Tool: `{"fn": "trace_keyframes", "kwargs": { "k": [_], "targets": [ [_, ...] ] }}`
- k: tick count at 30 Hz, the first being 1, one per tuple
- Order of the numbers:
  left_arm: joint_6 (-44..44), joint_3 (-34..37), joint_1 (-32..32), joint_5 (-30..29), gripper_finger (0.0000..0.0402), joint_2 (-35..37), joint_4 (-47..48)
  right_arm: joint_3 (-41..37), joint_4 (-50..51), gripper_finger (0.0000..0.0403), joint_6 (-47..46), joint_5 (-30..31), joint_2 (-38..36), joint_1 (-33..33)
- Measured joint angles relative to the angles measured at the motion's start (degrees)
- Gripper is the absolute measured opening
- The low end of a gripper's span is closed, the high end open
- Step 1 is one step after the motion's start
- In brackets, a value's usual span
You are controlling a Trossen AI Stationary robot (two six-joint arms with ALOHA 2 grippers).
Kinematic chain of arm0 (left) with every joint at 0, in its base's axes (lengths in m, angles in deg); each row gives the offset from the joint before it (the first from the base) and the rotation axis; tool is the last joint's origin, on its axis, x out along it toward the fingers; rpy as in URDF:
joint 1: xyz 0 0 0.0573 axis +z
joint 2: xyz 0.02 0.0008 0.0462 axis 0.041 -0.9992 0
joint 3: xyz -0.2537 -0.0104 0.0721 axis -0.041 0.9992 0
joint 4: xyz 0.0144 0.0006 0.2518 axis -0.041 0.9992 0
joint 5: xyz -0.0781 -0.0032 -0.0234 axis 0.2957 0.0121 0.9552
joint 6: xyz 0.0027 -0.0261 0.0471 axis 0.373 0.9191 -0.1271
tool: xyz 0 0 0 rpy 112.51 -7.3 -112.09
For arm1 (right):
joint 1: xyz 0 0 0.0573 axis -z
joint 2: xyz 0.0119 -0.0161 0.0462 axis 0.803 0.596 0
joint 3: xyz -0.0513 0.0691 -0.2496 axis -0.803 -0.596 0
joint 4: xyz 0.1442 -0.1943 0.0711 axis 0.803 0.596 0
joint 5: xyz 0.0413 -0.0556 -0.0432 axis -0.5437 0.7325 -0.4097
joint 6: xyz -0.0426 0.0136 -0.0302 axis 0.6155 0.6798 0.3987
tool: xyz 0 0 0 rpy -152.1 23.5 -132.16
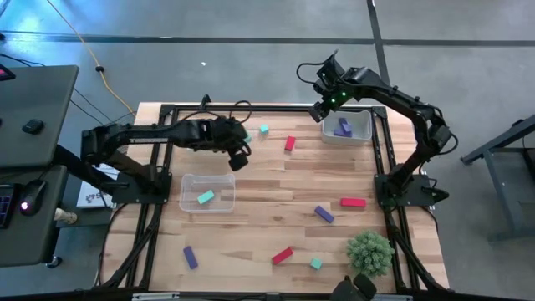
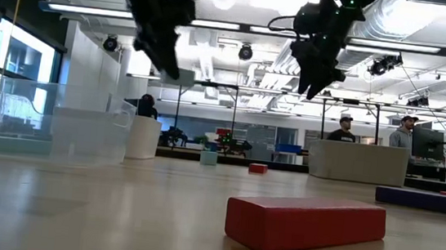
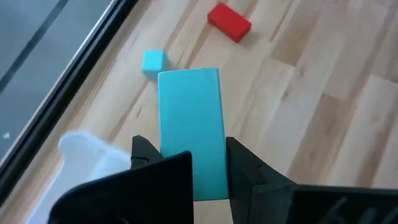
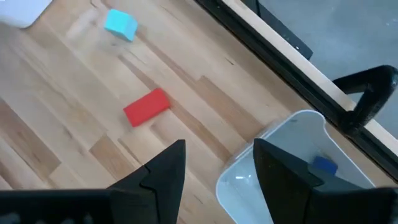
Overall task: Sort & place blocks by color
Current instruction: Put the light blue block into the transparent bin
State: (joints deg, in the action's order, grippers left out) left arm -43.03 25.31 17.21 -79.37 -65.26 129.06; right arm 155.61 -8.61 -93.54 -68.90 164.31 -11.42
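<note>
The left gripper (image 3: 191, 163) has its fingers clamped on a teal bar (image 3: 190, 127) above the tabletop (image 1: 276, 201), near ten o'clock — the right gripper (image 4: 219, 163) hangs at one o'clock, fingers apart.

On your counter (image 1: 267, 184), the left bin (image 1: 192, 178) sits left of centre with one block (image 1: 205, 197) in it. The right bin (image 1: 366, 125) sits in the far right corner with stacked blocks (image 1: 343, 128) in it. A far cube (image 1: 264, 129) and a far bar (image 1: 290, 143) lie between the bins.

The left gripper (image 1: 240, 159) hangs just behind the left bin, its jaws clamped on the held bar (image 3: 189, 130). The right gripper (image 1: 319, 110) is at the right bin's left rim, jaws apart.

Two mid bars (image 1: 324, 214) lie right of centre. Along the near edge, left to right, are the left bar (image 1: 191, 257), centre bar (image 1: 282, 255), near cube (image 1: 316, 263) and plant ball (image 1: 370, 251).
</note>
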Motion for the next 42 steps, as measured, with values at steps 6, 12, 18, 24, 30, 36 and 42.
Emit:
{"fn": "trace_keyframes", "kwargs": {
  "k": [6, 12, 18, 24, 30, 36, 42],
  "targets": [
    [6.83, 0.0, -1.8, 0.17, 0.0007, 5.43, 11.77, 0.0, -0.5, 0.0178, -0.2, 0.04, 0.0, -1.81],
    [11.38, 0.0, -5.71, 0.28, 0.0007, 8.1, 22.07, 0.0, -1.47, 0.0178, -2.75, 0.04, 0.0, -3.49],
    [14.26, 1.89, -11.21, 0.92, 0.0007, 8.17, 25.85, 0.0, -1.45, 0.0178, -5.67, 0.07, 0.0, -6.21],
    [17.65, 7.42, -16.22, 4.77, 0.0008, 8.12, 25.95, 0.0, -1.45, 0.0178, -8.7, 0.09, 0.0, -9.44],
    [20.24, 11.42, -21.35, 5.91, 0.0008, 8.72, 25.76, 0.0, -1.45, 0.0178, -12.59, 0.09, 0.0, -12.79],
    [22.46, 13.9, -24.91, 6.01, 0.0007, 9.15, 25.47, 0.0, -1.43, 0.0178, -16.57, 0.13, 0.0, -16.48],
    [22.56, 18.56, -27.09, 8.0, 0.0008, 9.13, 20.04, 0.0, -1.37, 0.0178, -20.68, 0.17, 0.0, -21.44]
  ]
}}
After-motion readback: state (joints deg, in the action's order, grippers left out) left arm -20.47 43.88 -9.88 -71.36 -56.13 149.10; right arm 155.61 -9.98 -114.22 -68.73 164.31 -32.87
